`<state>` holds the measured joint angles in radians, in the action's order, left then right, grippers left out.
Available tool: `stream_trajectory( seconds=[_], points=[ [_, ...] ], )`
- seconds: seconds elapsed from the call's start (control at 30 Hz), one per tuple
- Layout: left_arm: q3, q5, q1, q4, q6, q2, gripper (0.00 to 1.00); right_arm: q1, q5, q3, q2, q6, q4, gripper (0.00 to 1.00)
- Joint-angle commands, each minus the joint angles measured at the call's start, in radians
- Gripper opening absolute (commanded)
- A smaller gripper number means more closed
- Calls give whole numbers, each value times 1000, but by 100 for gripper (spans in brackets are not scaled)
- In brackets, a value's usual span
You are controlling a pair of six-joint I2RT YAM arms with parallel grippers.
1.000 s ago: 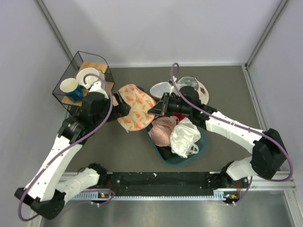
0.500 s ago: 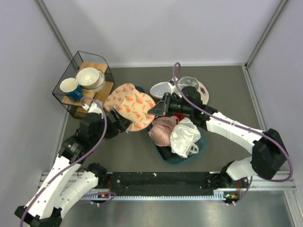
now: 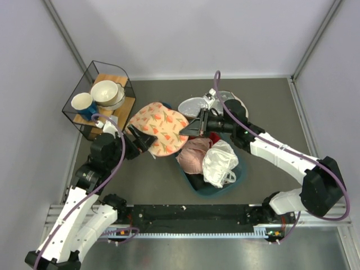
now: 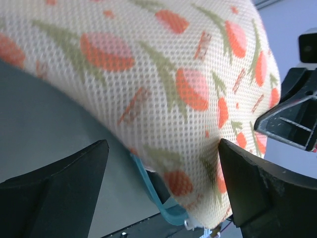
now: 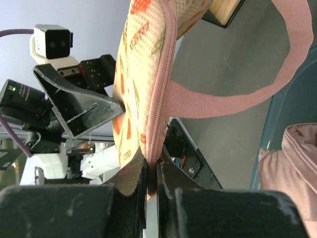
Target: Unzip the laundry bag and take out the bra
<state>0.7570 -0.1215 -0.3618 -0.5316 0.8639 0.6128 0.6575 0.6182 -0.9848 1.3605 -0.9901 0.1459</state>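
Laundry bag (image 3: 159, 128) of peach-pink printed mesh, seam clamped in the right fingers (image 5: 130, 177), lies just ahead between the wide-spread left fingers (image 4: 54, 188).

One laundry bag (image 3: 160, 128), one basin (image 3: 209, 193), two claws (image 3: 140, 140) (image 3: 184, 130), one mug (image 3: 82, 103)

A wire rack (image 3: 109, 79) and teal basin (image 3: 224, 189) stand on the grey table (image 3: 270, 112). Behind lies a seemingly open pouch (image 3: 191, 106).
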Motion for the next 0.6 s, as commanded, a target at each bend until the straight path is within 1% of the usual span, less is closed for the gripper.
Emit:
stream_trajectory(
  seconds=[0.0, 0.03, 0.07, 0.13, 0.17, 0.2, 0.23, 0.27, 0.3, 0.37, 0.4, 0.43, 0.47, 0.5, 0.53, 0.57],
  points=[
    [-5, -55, 17, 139, -16, -2, 98, -10, 126, -31, -20, -53, 69, 0],
    [-2, -53, 18, 142, -13, -1, 97, -12, 135, -34, -8, -67, 73, 0],
    [-2, -49, 20, 145, -11, 1, 92, -12, 161, -35, 2, -74, 83, 0],
    [-2, -43, 21, 156, -5, 4, 85, -13, 187, -34, 15, -105, 113, 0],
    [-1, -38, 21, 156, -2, 5, 78, -15, 216, -23, 34, -119, 162, 0],
    [1, -32, 21, 153, 0, 7, 72, -15, 230, -18, 41, -133, 181, 0],
    [5, -14, 21, 147, 7, 5, 65, -15, 242, -15, 54, -145, 193, 0],
    [8, -6, 21, 142, 7, 7, 57, -15, 262, -15, 69, -145, 196, 0],
    [11, 5, 23, 139, 7, 4, 36, -13, 268, -14, 77, -142, 192, 0],
    [31, 34, 23, 110, 4, 2, 18, -13, 281, -24, 89, -121, 173, 0],
    [39, 43, 23, 98, 4, 5, 1, -15, 284, -34, 104, -108, 131, 0],
    [62, 69, 23, 66, 3, 10, 0, -13, 284, -46, 110, -73, 92, 0],
    [77, 83, 23, 44, 1, 16, 0, -13, 261, -84, 118, -40, 43, 5],
    [115, 97, 23, 16, 3, 37, 0, -16, 233, -109, 117, 5, -102, 20],
    [139, 112, 23, -13, 3, 54, 0, -15, 200, -132, 109, 93, -164, 47],
    [162, 141, 21, -83, 9, 73, 0, -13, 110, -167, 98, 129, -234, 56]
  ],
)
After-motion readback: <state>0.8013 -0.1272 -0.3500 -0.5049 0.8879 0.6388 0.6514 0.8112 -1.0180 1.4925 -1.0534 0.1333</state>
